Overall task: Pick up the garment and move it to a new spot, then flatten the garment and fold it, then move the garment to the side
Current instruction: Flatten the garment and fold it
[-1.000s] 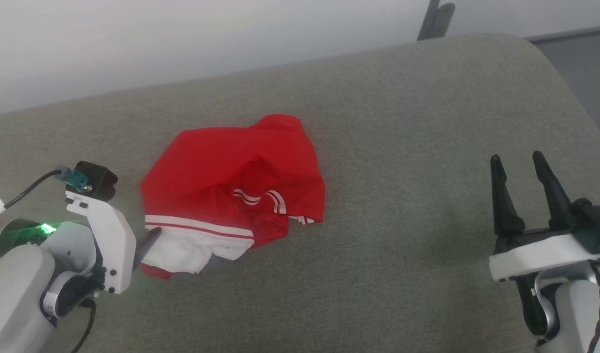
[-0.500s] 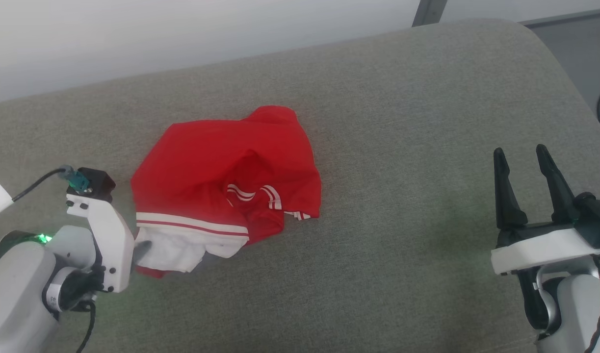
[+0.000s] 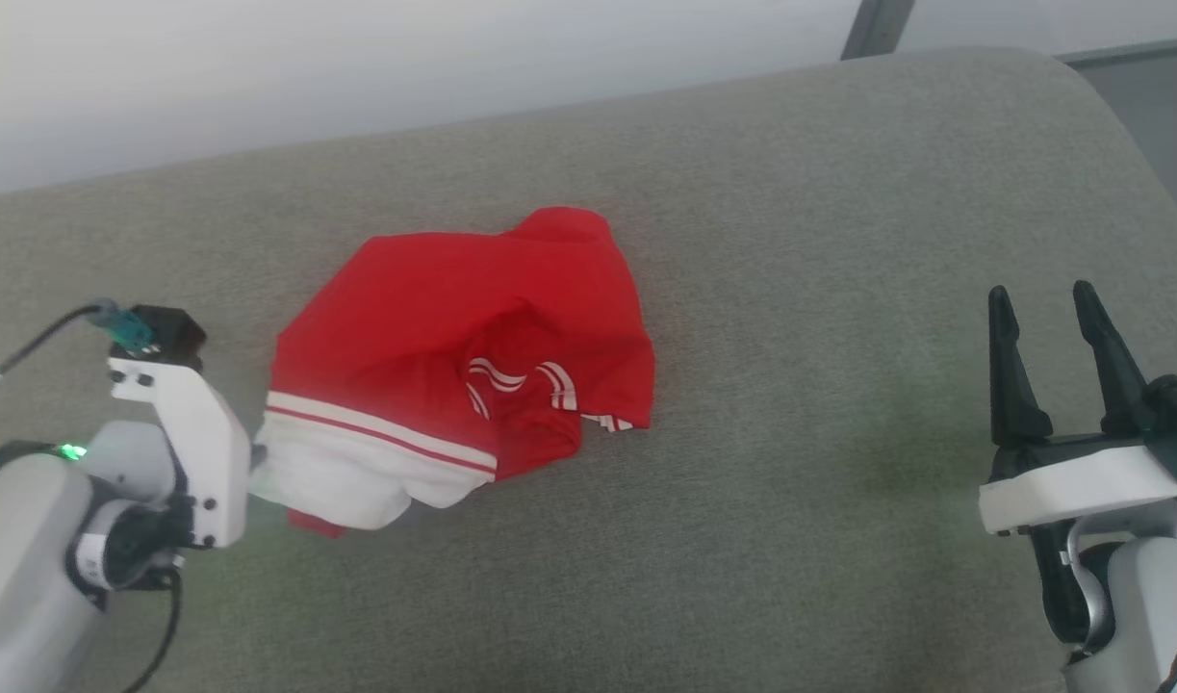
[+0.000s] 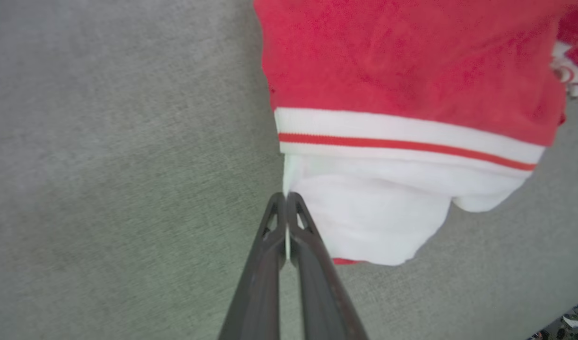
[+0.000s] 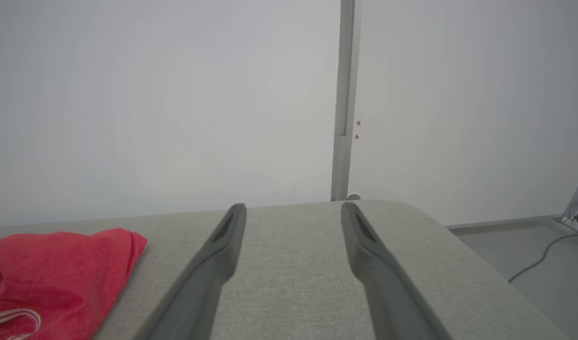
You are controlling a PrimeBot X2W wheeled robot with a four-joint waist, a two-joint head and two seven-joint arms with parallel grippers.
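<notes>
One table (image 3: 838, 221), grey fabric top, rounded far corner (pale wall (image 3: 357, 77) behind). Carrying everything, with plenty of bare surface on the right for a new spot.

One garment (image 3: 453, 318), red, lying crumpled on the table left of centre, nearer the left arm. Bunched and folded over itself, so judged not yet flattened; pick-up step in hand. One white sleeve section (image 4: 374, 208) at the near edge, turned toward the left arm, bordered by one thin red stripe between white bands. One more striped cuff (image 3: 559, 385) tucked into the red folds near the middle.

Two end effectors.
- Left end effector (image 4: 286, 196): clamped tight on the edge of the white sleeve section, thin sliver of white cloth pinched between its fingers (image 4: 263, 264). Low and reaching in from the garment's left side, likely for catching the nearest loose edge. Thin pinch, so some risk of slipping out on the lift (judgement only).
- Right end effector (image 3: 1040, 289): spread wide, holding nothing, parked at the right of the table, well apart from the garment, fingers pointing at the far edge. Probably kept clear, in reserve for the flattening step.

Two dark fingers per end effector, four in total.
</notes>
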